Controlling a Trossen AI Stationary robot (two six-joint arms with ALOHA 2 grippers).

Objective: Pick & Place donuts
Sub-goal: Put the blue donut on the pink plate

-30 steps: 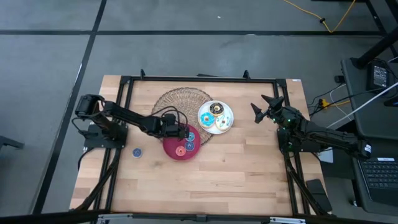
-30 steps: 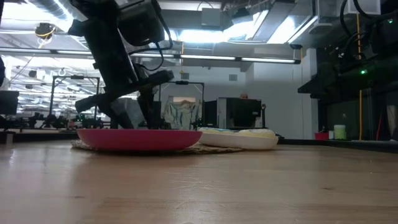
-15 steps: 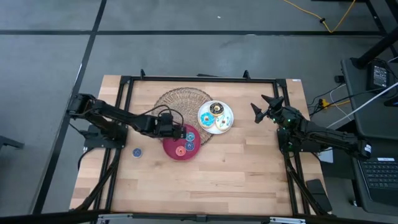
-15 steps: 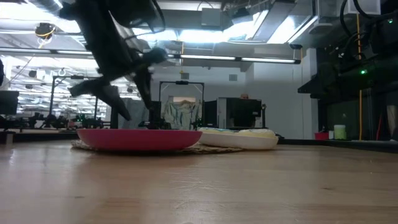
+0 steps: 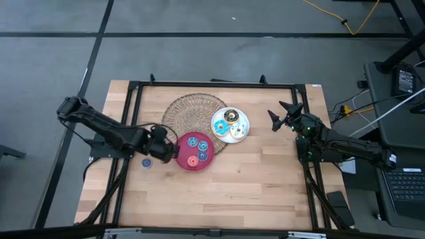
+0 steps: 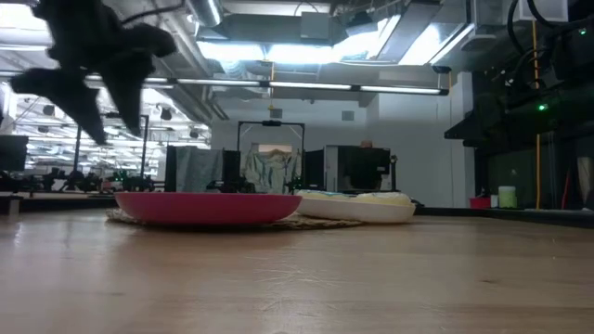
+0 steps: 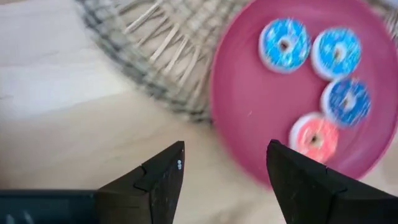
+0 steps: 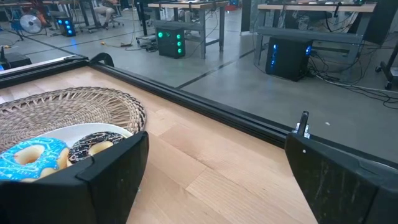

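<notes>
My left gripper (image 5: pixel 170 151) (image 7: pixel 225 150) is open and empty, raised beside the left rim of the red plate (image 5: pixel 184 163). Three small blue donuts (image 7: pixel 283 45) and a red one (image 7: pixel 313 137) lie flat in that plate. A navy donut (image 5: pixel 146 162) lies on the bare wood left of it. The white plate (image 5: pixel 230 137) holds a cyan donut (image 5: pixel 221 126), a chocolate one (image 5: pixel 232 117) and a white-sprinkled one (image 5: pixel 238 131). My right gripper (image 5: pixel 277 113) (image 8: pixel 217 155) waits open, right of the white plate.
The round wicker mat (image 5: pixel 189 109) lies under the far edge of the red plate and the left edge of the white one. Black frame rails (image 5: pixel 212 84) run along the far and side edges of the table. Bare wood (image 5: pixel 219 199) spans the near half.
My left gripper has risen from low over the red plate and drawn back toward the table's left and near edges, past the plate's rim. A blue donut now shows on the plate where the gripper stood.
</notes>
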